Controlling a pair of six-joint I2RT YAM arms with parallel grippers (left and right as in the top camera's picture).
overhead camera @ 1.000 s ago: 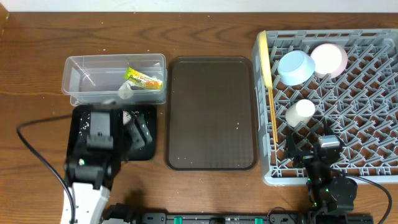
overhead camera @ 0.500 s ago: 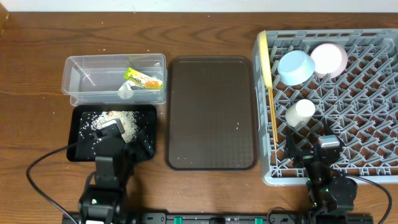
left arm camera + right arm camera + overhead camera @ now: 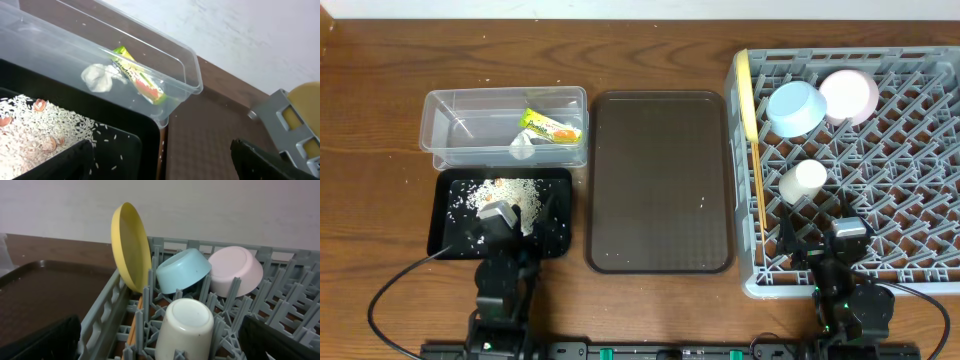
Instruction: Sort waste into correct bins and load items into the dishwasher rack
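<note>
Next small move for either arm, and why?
Likely none beyond parking both arms: wrapper and tissue lie in the clear tub, rice in the black tray, and plate, blue bowl, pink bowl, cup and chopsticks sit in the rack. Left tool and right tool are open, empty.

I read this as a robot test bench, not a real kitchen: a wood-grain surface point(image 3: 650, 50) against a plain white wall point(image 3: 225, 205), a loose black cable point(image 3: 410, 264) left of the brown serving tray point(image 3: 660, 180), a grey dishwasher rack point(image 3: 840, 55) right of it.
</note>
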